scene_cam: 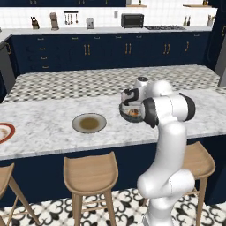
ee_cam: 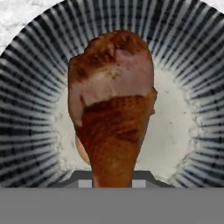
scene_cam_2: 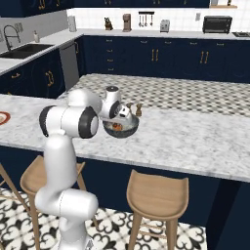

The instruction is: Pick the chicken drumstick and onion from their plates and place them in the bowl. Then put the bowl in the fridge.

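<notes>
One thing fills the tool's (scene_cam: pixel 132 107) jaws — the chicken drumstick (ee_cam: pixel 112 105), clenched at its narrow bone end at the bottom centre of the hand view, fat end hanging over the pale floor of the bowl (ee_cam: pixel 26 131). It looks light and stiff, but glazed skin may slip; the thin end is the surest hold. The bowl, ribbed and likely heavier, is best taken by its rim. Behind the drumstick's lower left edge peeks a small orange curve, probably the onion (ee_cam: pixel 80 151), mostly hidden. In the left base view the bowl sits right of centre on the tabletop (scene_cam: pixel 44 110), half covered by the arm; the grey-olive plate (scene_cam: pixel 89 123) lies left of it, the red-rimmed plate (scene_cam: pixel 5 132) cut off at the left edge. The fingertips themselves are hard to make out.
</notes>
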Controlling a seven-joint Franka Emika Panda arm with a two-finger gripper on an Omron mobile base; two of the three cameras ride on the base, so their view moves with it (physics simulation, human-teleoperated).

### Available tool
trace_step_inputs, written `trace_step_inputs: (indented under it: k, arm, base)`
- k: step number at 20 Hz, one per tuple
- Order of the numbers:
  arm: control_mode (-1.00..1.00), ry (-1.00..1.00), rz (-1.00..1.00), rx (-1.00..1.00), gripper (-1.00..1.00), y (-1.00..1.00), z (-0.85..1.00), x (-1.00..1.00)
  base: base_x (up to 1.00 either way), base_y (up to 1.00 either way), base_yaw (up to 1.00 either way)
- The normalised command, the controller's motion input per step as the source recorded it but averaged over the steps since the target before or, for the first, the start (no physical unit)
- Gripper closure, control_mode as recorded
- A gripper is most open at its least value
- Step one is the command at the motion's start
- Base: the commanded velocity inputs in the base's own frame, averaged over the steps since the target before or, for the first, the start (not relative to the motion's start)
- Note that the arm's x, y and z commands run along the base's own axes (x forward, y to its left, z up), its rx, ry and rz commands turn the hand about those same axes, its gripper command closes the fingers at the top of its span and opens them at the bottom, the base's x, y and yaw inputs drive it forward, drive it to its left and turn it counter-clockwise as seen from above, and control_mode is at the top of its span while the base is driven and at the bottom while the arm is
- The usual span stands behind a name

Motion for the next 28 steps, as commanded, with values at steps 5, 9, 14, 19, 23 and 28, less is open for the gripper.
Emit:
trace_step_inputs:
  k: [5, 9, 14, 19, 23, 28]
  arm:
    - [-1.00, -0.01, 0.00, 0.00, -1.00, 0.00, -0.04, 0.45]
    - [-1.00, -0.08, 0.00, 0.01, -1.00, -0.13, 0.10, -0.12]
    - [-1.00, -0.18, -0.05, 0.03, -1.00, -0.37, 0.60, -0.70]
    - [-1.00, -0.10, -0.09, 0.03, -1.00, -0.42, 0.37, -0.76]
    - [-1.00, 0.00, -0.07, 0.06, -1.00, -0.42, 0.02, -0.30]
    - [-1.00, -0.02, 0.00, 0.15, -1.00, -0.34, 0.01, -0.08]
  base:
    - [0.00, 0.00, 0.00]
    - [0.00, 0.00, 0.00]
    - [0.00, 0.00, 0.00]
    - [0.00, 0.00, 0.00]
    - [0.00, 0.00, 0.00]
    - [0.00, 0.00, 0.00]
